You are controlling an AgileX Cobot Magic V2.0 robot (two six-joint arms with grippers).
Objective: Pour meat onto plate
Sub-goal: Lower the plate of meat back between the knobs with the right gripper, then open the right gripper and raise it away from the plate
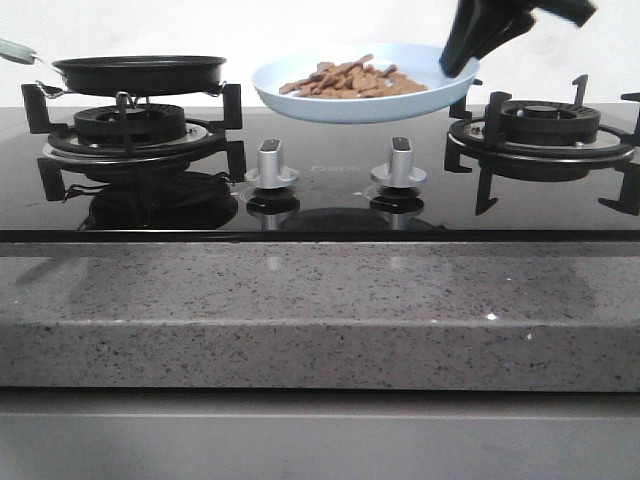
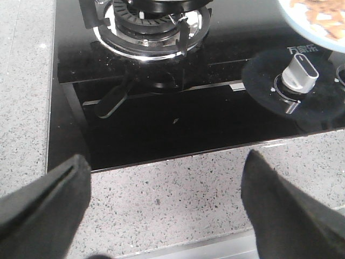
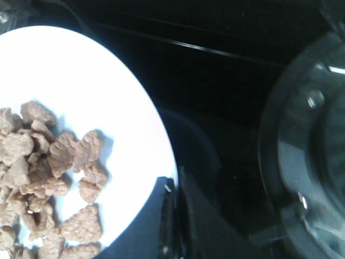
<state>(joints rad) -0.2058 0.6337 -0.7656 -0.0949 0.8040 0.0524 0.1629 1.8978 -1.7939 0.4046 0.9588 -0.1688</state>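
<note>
Meat (image 1: pixel 350 80) on plate (image 1: pixel 300 100), right gripper (image 1: pixel 458 68)-held

We see a black frying pan (image 1: pixel 140 72) sitting on the left burner grate (image 1: pixel 130 125) of a black glass gas hob (image 1: pixel 320 205). Its pale handle (image 1: pixel 15 50) runs off the frame's left edge. The right burner grate (image 1: pixel 545 130) stands bare. Between the two burners sit two silver knobs (image 1: pixel 272 165) (image 1: pixel 399 163), side by side. A speckled grey stone countertop (image 1: pixel 320 310) fronts the hob.

White wall (image 1: pixel 330 25), speckled stone counter (image 1: pixel 320 310)
</note>
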